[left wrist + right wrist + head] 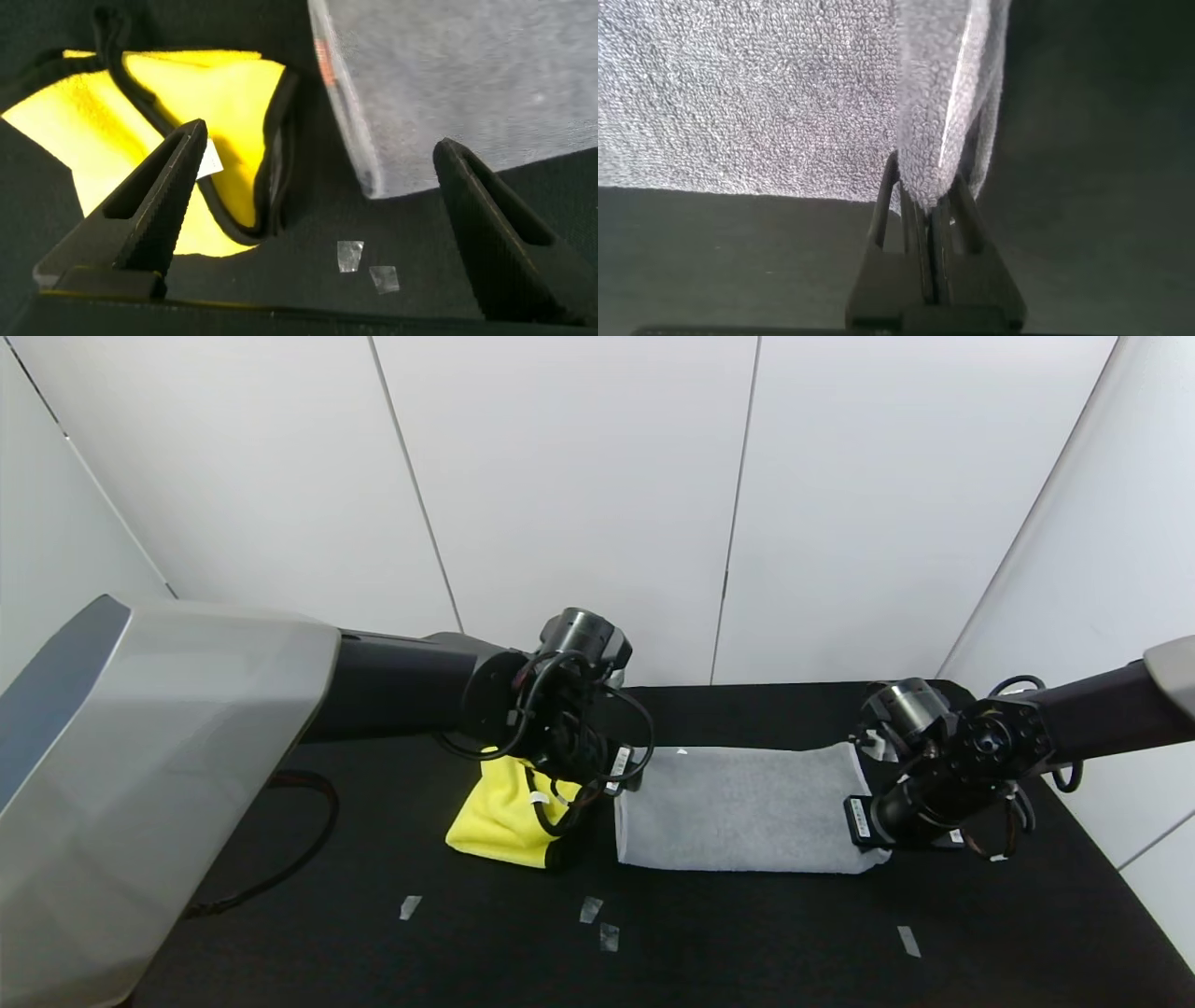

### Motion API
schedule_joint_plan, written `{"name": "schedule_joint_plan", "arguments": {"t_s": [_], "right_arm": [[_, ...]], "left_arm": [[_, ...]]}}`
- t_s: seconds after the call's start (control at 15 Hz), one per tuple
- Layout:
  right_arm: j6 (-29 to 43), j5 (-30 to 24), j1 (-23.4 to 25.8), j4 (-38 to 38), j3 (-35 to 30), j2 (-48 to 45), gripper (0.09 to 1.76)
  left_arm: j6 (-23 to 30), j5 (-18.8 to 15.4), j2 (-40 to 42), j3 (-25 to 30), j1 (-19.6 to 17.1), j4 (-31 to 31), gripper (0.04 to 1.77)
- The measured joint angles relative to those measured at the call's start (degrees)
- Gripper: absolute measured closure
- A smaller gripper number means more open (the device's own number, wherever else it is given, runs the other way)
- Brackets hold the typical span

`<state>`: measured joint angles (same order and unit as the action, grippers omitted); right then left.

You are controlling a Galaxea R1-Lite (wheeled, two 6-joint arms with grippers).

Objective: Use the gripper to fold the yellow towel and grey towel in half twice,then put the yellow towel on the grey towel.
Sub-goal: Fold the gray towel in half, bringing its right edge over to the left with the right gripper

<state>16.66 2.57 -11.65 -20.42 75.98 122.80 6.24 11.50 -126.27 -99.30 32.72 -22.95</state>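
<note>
The grey towel is lying on the black table as a long strip, apparently folded at least once, with its long axis running left to right across the robot's front. One short end is pointing toward the yellow towel and the other toward the right arm. The yellow towel is sitting just beside the grey towel's left end, apart from it by a narrow gap of table. It is reading as a compact, folded bundle (how many folds it holds cannot be told), with its black-trimmed edge and white tag facing the grey towel.

The right gripper is resting at the grey towel's right end, and its fingers are pressed together on the towel's edge; the right wrist view shows a pinch of grey terry rising between them. The left gripper is hovering above the gap between the two towels with its fingers spread wide, holding nothing.

Judged from this layout, the task is partway along. The grey towel is likely awaiting its second fold, which would call for carrying the pinched right end over to the left end. Stacking is not yet done: the yellow towel is resting on the table rather than on the grey towel.
</note>
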Motion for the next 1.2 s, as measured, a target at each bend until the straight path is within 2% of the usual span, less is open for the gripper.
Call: {"name": "schedule_joint_plan", "arguments": {"t_s": [0.2,0.4,0.6,0.73,1.0,1.2], "right_arm": [[-1.78,5.69,1.43,-0.77,-0.11,-0.89,1.71],[-3.56,6.31,3.19,-2.60,0.00,-1.96,1.71],[-4.85,10.14,5.16,-2.71,0.11,-2.65,1.71],[-5.72,10.78,5.85,-2.71,0.11,-3.08,1.71],[-6.13,10.80,4.63,-2.51,0.28,-5.00,1.71],[-6.02,10.59,0.99,-2.13,0.37,-6.84,1.71]], "left_arm": [[-0.01,0.00,0.15,0.20,0.00,0.02,0.09],[-0.01,-0.12,0.61,0.72,-0.01,0.10,0.09],[-0.01,-0.44,1.35,1.38,-0.12,0.13,0.09],[-0.01,-0.50,1.77,1.54,-0.23,0.02,0.09],[-0.01,-0.50,3.10,2.30,-0.91,-0.02,0.09],[-0.06,-0.37,4.39,3.41,-1.72,-0.17,0.09]]}}
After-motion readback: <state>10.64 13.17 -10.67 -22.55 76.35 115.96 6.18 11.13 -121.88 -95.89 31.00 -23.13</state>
